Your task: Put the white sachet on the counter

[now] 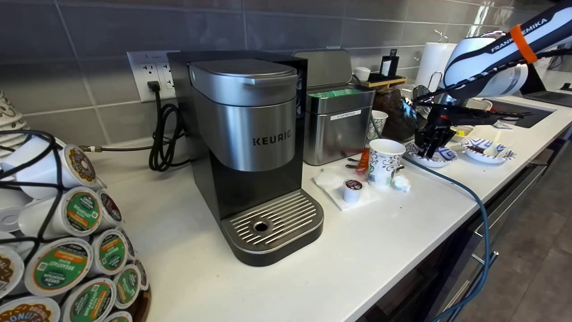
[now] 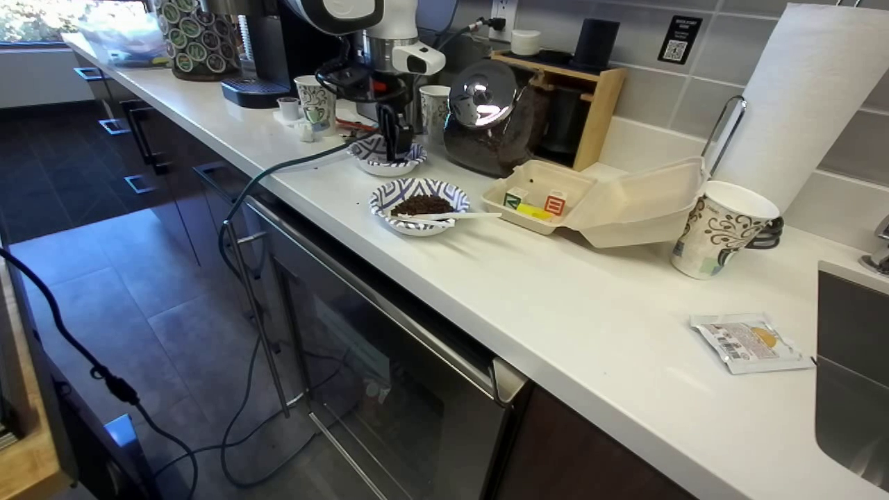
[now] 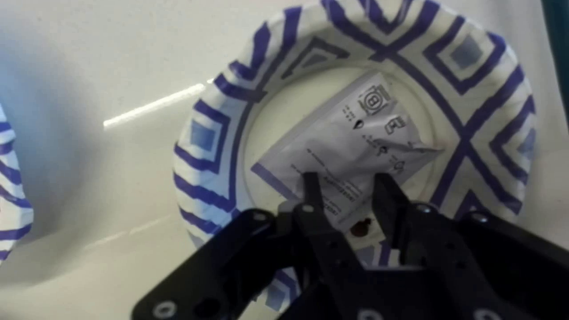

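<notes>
The gripper (image 3: 347,180) is positioned over the patterned bowl (image 3: 473,111), its fingers (image 3: 391,202) parted and clamping nothing. The white sachet (image 3: 335,138) lies inside the bowl, beneath and mostly beyond them, its long axis diagonal to the closing line. The counter (image 2: 590,298) surrounds the bowl.

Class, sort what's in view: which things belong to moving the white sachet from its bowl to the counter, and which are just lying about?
Belong to the job:
sachet, in the bowl
gripper, open at it
counter, where it should go

Just lying about:
coffee machine
pods
paper towels
takeout box
second bowl
second sachet, beside the sink
</notes>
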